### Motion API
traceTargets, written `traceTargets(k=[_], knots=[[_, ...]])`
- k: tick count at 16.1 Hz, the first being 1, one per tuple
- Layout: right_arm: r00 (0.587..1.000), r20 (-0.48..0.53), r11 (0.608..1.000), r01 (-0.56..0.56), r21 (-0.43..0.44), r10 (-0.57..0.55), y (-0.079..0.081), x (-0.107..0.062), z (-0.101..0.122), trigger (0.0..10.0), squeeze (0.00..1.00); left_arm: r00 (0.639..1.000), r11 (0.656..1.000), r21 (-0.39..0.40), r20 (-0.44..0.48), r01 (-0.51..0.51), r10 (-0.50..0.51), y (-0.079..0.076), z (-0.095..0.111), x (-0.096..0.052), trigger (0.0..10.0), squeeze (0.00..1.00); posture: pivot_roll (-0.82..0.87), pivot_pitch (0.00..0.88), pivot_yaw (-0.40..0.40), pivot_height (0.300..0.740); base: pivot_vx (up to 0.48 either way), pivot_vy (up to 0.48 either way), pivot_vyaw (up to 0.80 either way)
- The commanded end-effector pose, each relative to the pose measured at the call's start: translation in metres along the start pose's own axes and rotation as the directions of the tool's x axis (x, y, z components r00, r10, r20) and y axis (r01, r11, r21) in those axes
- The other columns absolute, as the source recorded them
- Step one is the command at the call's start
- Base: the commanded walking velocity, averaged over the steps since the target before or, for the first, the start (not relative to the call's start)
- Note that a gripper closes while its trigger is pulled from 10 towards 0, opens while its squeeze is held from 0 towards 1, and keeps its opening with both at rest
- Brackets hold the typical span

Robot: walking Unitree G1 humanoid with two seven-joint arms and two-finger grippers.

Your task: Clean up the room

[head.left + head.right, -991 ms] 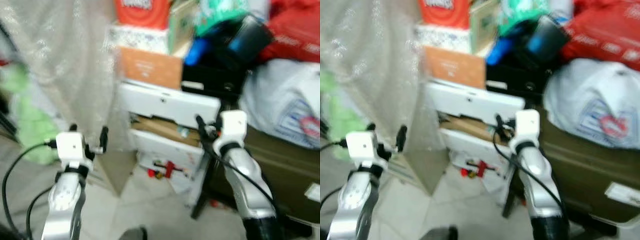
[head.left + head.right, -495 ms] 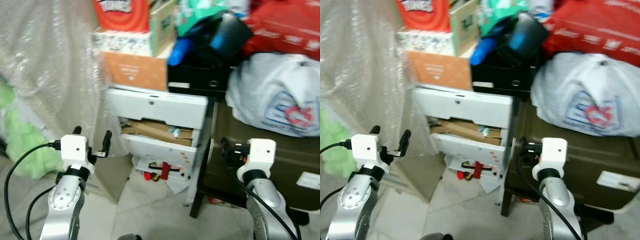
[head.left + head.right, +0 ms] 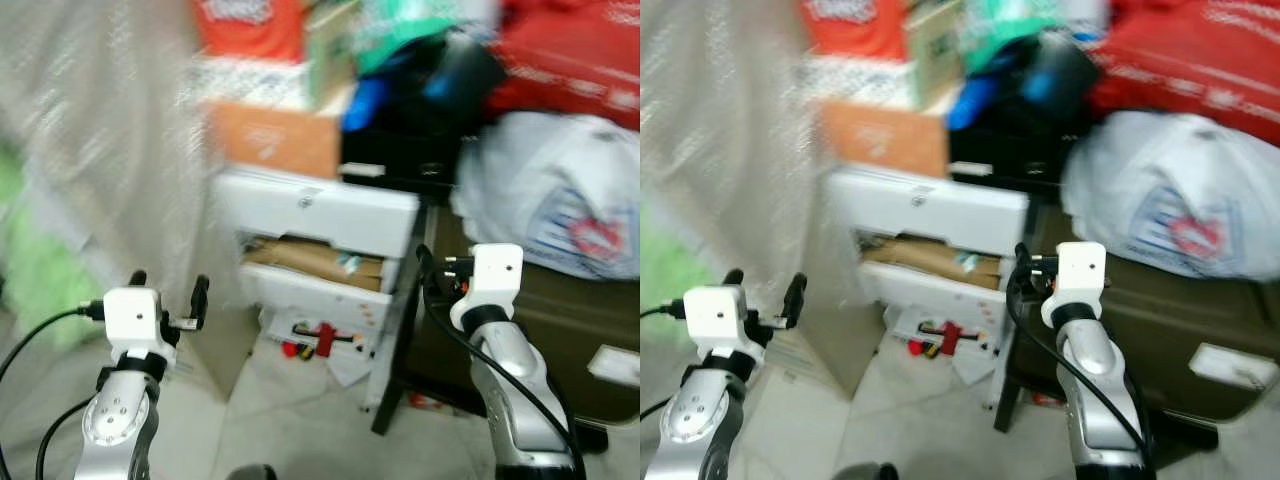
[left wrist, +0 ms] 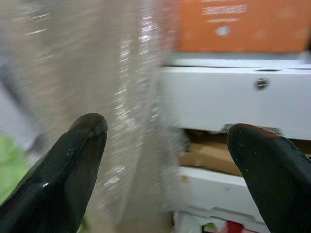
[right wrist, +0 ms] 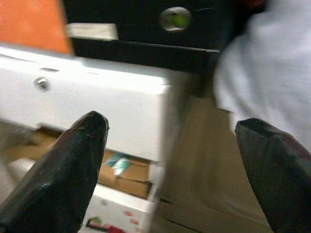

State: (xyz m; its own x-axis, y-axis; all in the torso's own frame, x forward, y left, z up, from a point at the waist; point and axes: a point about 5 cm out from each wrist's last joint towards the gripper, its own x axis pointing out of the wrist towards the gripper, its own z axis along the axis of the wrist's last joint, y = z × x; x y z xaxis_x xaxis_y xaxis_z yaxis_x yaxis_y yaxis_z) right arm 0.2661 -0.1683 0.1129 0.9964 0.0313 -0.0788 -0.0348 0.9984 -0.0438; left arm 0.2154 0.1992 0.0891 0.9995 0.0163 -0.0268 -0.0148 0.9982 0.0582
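Observation:
A white drawer unit (image 3: 320, 210) stands ahead, its middle drawer (image 3: 310, 262) open with brown cardboard inside. A small red item (image 3: 322, 335) lies among papers on the floor under it. My left gripper (image 3: 167, 283) is held up left of the unit, open and empty; in the left wrist view its fingers (image 4: 73, 155) frame bubble wrap and the drawer front. My right gripper (image 3: 440, 262) is at the unit's right edge, open and empty; in the right wrist view its fingers (image 5: 73, 160) frame the white drawer and an olive trunk.
An orange box (image 3: 275, 140), a red bag and dark items are piled on the unit. A white plastic bag (image 3: 550, 215) rests on the olive trunk (image 3: 530, 340) at right. Bubble wrap (image 3: 110, 150) hangs at left, with something green (image 3: 30, 270) behind it. Pale floor tiles (image 3: 290, 430) lie below.
My right gripper has risen and shifted left toward the drawer unit's right edge. My left gripper sits slightly lower. The view has gone blurred as the camera moves.

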Motion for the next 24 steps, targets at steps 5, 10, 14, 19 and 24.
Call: traceTargets(k=[5,10,14,19,24], knots=[[0.999,0.012,0.999,-0.035,0.001,0.035,0.008,0.010,0.004,10.0,0.00,0.999,1.000,0.019,0.039,0.007,-0.008,-0.008,0.009,0.011,10.0,0.00,-0.12,0.000,0.022,0.740,0.000,0.000,0.80],[0.999,0.015,0.999,-0.036,-0.006,0.037,0.006,0.013,0.005,10.0,0.00,0.999,0.999,0.041,0.038,-0.023,0.021,-0.004,0.010,0.013,10.0,0.00,-0.12,0.000,0.012,0.740,0.000,0.000,0.80],[0.998,0.018,0.999,-0.053,-0.011,0.053,0.007,0.017,0.006,10.0,0.00,0.998,0.997,0.046,0.025,-0.061,0.060,-0.004,0.008,0.016,10.0,0.00,-0.11,0.000,0.001,0.740,0.000,0.000,0.80],[0.999,0.023,0.999,-0.050,0.002,0.050,0.008,0.019,0.006,10.0,0.00,0.998,0.997,0.047,0.025,-0.063,0.062,-0.005,0.008,0.018,10.0,0.00,-0.11,0.000,0.005,0.740,0.000,0.000,0.00],[0.999,0.026,0.999,-0.046,0.007,0.046,0.008,0.020,0.006,10.0,0.00,0.998,0.998,0.047,0.030,-0.051,0.050,-0.007,0.010,0.021,10.0,0.00,-0.11,0.000,0.009,0.740,0.000,0.000,0.00]])
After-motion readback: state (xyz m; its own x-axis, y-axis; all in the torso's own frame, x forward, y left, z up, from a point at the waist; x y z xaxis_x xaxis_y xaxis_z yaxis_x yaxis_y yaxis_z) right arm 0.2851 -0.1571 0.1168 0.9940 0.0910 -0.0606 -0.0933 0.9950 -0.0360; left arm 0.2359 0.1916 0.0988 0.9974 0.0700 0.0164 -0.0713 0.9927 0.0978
